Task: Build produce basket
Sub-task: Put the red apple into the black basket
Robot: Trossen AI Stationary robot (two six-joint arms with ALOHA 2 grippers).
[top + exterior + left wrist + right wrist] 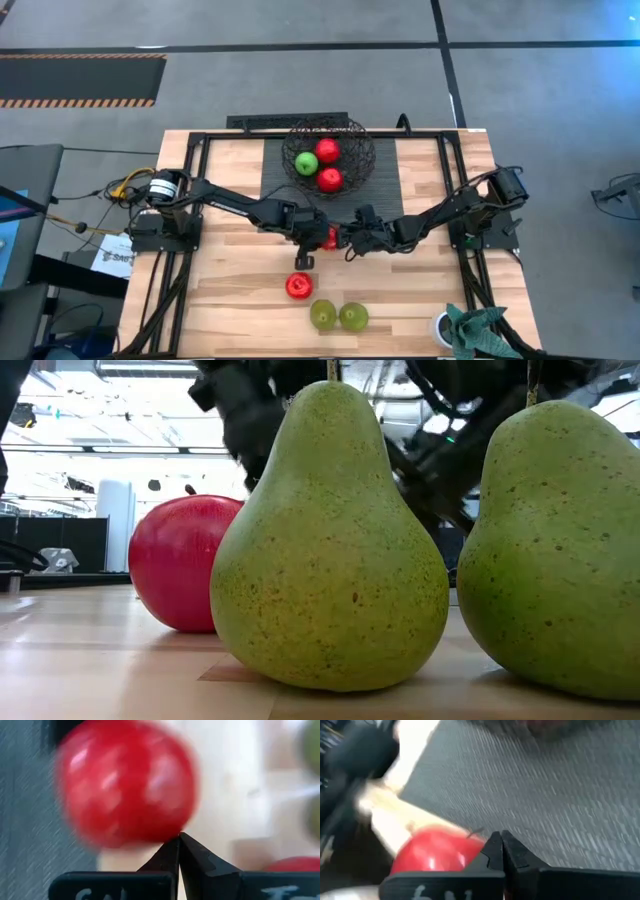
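Three fruits already sit in the basket (328, 152), a round bowl of thin black crisscrossed wire: two shiny red, one bright green. Both tools meet mid-worktop over a fourth red fruit (330, 238). Left tool (305, 243) has its fingers pinched fully closed, holding nothing; its wrist view shows the fruit just ahead of the closed tips, seemingly touching them. Right tool (352, 243) is likewise closed and empty, the same red fruit just off its tips on the far side. So the fruit lies between the two tools, about equally near each; they can, I judge, take it together, pressed between them, with fingers still closed. Being round, the fruit has no long axis to line up on. Basket stands well beyond both tools, away from the front edge, on a flat dark ribbed mat (270, 165). Nearer the front edge than the tools: another red fruit (298, 286) and two yellow-green pear-shaped fruits (337, 316), upright, speckled, duller skinned. Red skins glossy, likely slippery. Worktop (230, 290) is pale wood planking.
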